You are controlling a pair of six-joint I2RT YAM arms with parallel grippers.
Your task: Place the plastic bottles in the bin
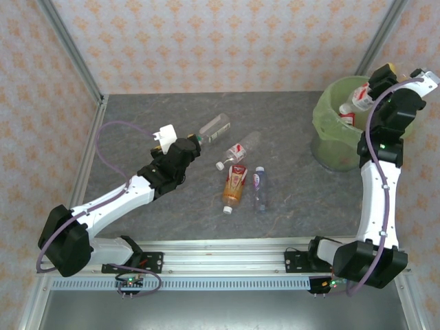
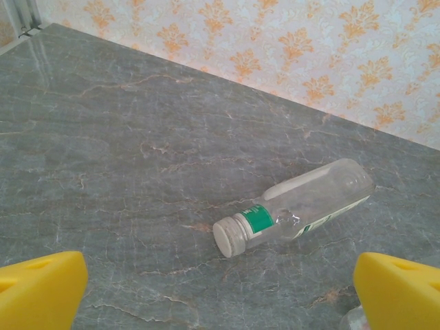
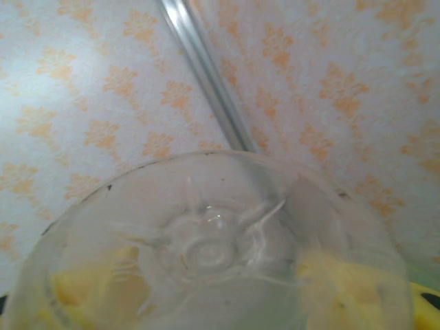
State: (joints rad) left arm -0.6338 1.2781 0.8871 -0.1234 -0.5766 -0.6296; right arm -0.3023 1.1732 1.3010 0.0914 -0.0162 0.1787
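Several plastic bottles lie on the grey table: a clear green-labelled one (image 1: 215,127), a clear red-and-white one (image 1: 240,148), an amber one (image 1: 235,184) and a small blue-capped one (image 1: 260,187). My left gripper (image 1: 184,146) is open, just left of the green-labelled bottle (image 2: 302,206). That bottle's white cap points toward the gap between my yellow fingertips (image 2: 41,289). My right gripper (image 1: 373,88) is shut on a red-and-white-labelled bottle (image 1: 357,100), held over the lime-green bin (image 1: 328,141). In the right wrist view, that bottle's clear base (image 3: 206,247) sits between the jaws, and the yellow fingers show through it.
Patterned walls with metal corner posts (image 1: 75,55) close in the table on three sides. The bin stands in the far right corner. A rounded clear edge of another bottle (image 2: 352,320) shows beside my left gripper's right fingertip. The arm bases sit on a rail (image 1: 220,258) along the near edge.
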